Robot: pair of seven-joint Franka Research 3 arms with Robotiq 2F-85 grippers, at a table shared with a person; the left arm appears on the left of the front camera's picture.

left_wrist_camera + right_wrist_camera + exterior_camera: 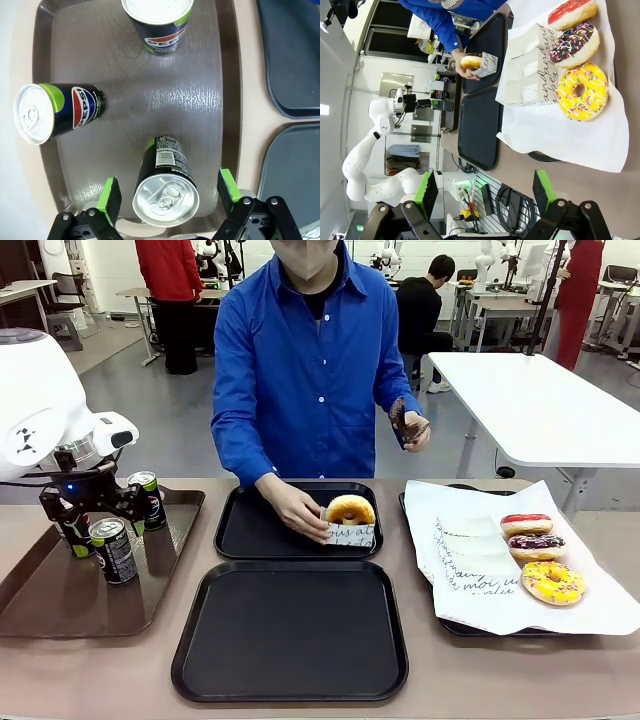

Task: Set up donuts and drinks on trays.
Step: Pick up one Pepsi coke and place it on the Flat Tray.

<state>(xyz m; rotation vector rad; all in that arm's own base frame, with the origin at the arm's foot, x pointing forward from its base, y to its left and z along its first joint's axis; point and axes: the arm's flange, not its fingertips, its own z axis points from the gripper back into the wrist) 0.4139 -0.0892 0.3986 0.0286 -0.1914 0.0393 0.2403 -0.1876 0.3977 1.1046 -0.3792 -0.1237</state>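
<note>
My left gripper (92,512) hangs open over the brown tray (60,605), where three Pepsi cans stand, among them one in front (113,548) and one behind (150,498). In the left wrist view my gripper (168,192) straddles one upright can (166,199) without touching it. A person's hand holds a sleeved donut (350,512) on the far black tray (250,535). The near black tray (290,630) is bare. My right gripper (484,189) is open above the table, with red (571,12), dark (575,45) and yellow (581,91) donuts beyond it.
At the right, a paper-lined tray (470,625) holds the three loose donuts (552,582) and several empty white sleeves (480,555). The person stands at the far side, the other hand raised off the table. Two more cans (57,111) (159,22) stand farther along the brown tray.
</note>
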